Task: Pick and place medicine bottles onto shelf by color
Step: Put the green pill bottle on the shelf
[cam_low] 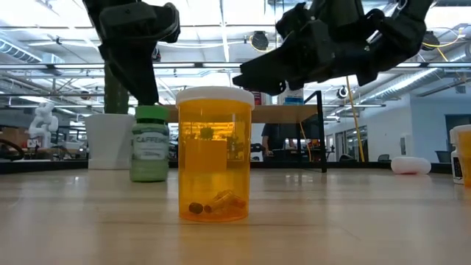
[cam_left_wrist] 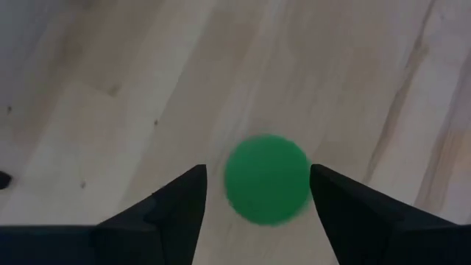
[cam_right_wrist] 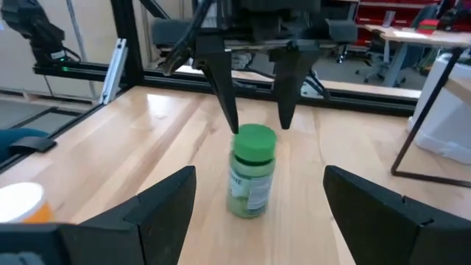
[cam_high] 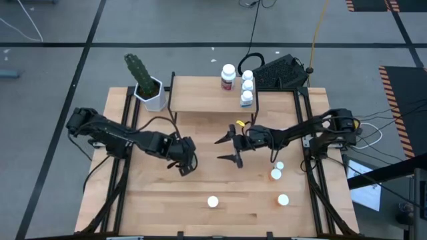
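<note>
Near the middle of the desk [cam_high: 167, 200], toward its left edge, the left gripper [cam_high: 186, 165] points straight down over a green-capped medicine bottle [cam_right_wrist: 252, 180]. Left wrist view: the round green cap [cam_left_wrist: 266, 179] lies between the 2 dark fingers [cam_left_wrist: 176, 202], with a strip of bare wood visible on each side, so the fingers stand apart and touch nothing. Right wrist view: the same bottle stands upright on the wood, the left gripper's fingertips hanging just above and to either side of its cap. Low view: the green bottle [cam_low: 149, 143] rests on the desk beneath the left arm.

Right of centre, the right gripper [cam_high: 233, 148] hovers with its jaws spread wide and empty, aimed across the desk at the green bottle.

At the far edge of the desk stands the shelf [cam_high: 200, 100]. On its right end sit 4 white-capped bottles: 1 with a dark red body [cam_high: 228, 77] and a column of 3 bluish ones [cam_high: 247, 85] just beside it. A white pot with a cactus [cam_high: 148, 85] stands at the shelf's left end.

Toward the near right corner, 3 white-capped bottles [cam_high: 276, 175] stand loosely grouped. Another bottle [cam_high: 213, 201] stands alone at the near edge; in the low view it is an orange bottle [cam_low: 214, 154] with a few pills at its bottom.
</note>
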Action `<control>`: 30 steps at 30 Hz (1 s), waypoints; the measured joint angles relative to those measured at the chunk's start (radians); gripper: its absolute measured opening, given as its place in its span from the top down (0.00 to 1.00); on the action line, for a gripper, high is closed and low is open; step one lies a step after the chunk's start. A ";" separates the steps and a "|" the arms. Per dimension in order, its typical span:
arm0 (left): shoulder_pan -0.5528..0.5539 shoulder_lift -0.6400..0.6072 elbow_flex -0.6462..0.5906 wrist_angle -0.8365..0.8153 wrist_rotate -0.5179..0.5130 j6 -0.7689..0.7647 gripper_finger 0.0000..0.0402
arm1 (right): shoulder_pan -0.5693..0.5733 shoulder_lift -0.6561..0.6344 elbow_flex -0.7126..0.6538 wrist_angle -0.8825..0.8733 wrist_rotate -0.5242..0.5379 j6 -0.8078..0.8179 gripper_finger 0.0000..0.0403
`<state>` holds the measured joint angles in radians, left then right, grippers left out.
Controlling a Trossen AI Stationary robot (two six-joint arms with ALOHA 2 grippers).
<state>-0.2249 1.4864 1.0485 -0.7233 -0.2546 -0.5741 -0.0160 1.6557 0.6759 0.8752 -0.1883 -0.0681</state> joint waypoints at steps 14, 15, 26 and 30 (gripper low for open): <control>-0.024 -0.051 0.006 -0.029 -0.021 -0.026 0.35 | 0.002 0.264 0.431 -0.351 -0.130 -0.084 0.27; -0.032 -0.070 0.006 -0.043 -0.036 -0.036 0.35 | 0.002 0.280 0.463 -0.384 -0.131 -0.100 0.27; -0.157 -0.245 0.008 -0.151 -0.348 -0.165 0.46 | -0.017 0.412 0.658 -0.503 -0.230 -0.104 0.27; -0.193 -0.246 0.008 -0.159 -0.414 -0.196 0.49 | -0.014 0.429 0.658 -0.469 -0.149 -0.062 0.27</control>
<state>-0.4181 1.2406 1.0565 -0.8824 -0.6682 -0.7697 -0.0301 2.0850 1.3342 0.4061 -0.3375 -0.1300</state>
